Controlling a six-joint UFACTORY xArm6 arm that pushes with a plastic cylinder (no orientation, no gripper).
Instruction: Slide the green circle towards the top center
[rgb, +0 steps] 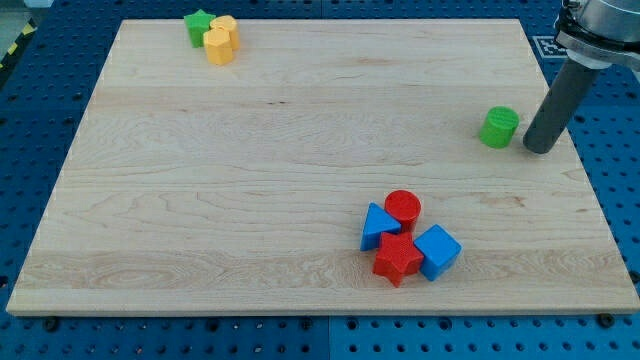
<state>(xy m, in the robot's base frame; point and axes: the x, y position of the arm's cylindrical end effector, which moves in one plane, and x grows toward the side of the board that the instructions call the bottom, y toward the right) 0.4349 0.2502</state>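
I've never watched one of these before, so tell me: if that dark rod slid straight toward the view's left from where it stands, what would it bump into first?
My tip would most likely meet the green circle first; it sits just to the tip's left, slightly higher in the view, so contact may be off-center.

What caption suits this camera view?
My tip stands just right of the green circle, near the board's right edge.

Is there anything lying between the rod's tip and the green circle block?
No. In the camera view, only a narrow strip of bare wooden board separates my tip from the green circle block, which sits just to the tip's left.
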